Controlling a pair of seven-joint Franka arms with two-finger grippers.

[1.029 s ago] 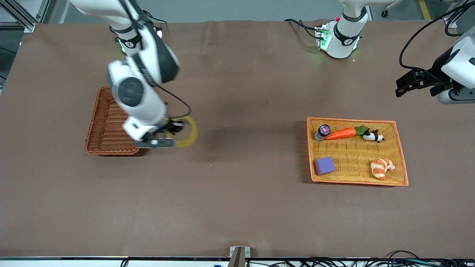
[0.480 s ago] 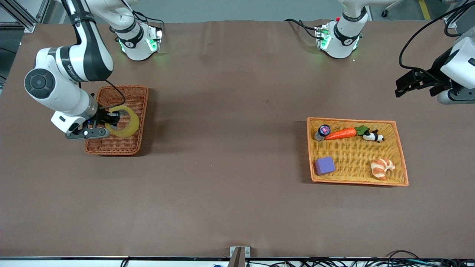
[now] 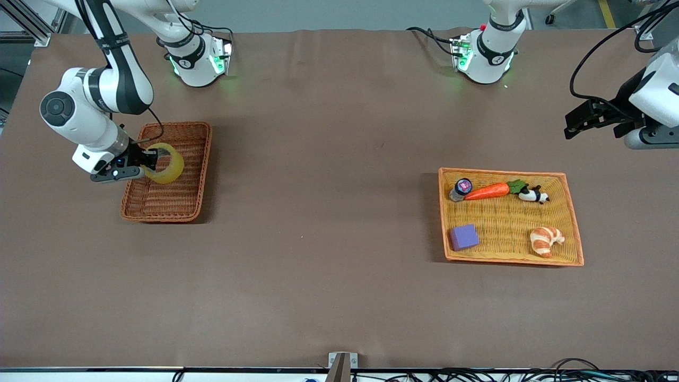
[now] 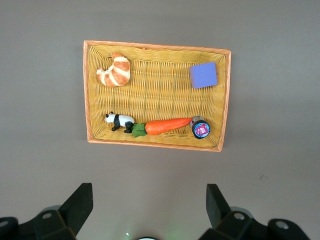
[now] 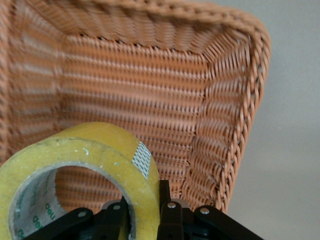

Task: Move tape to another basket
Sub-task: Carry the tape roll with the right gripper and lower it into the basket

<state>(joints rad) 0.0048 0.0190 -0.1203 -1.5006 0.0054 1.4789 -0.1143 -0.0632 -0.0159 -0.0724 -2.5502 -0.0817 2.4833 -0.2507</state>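
Brown table; right hand grips tape over basket; left hand waits open.

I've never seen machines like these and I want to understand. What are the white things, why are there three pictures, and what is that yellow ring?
The white things are two robot arms bolted to a brown table. Each ends in a two-fingered pincer. The big picture looks down from a camera across the table. The two small pictures come from cameras on the arms' wrists.

The right pincer is shut on the yellow ring, a roll of tape, and holds it over the dark wicker basket. Its wrist camera shows the tape close up.

The left pincer is open and waits near the table's edge. Its camera looks at the yellow tray, which holds a croissant, a purple block, a carrot, a toy panda and a small bottle.
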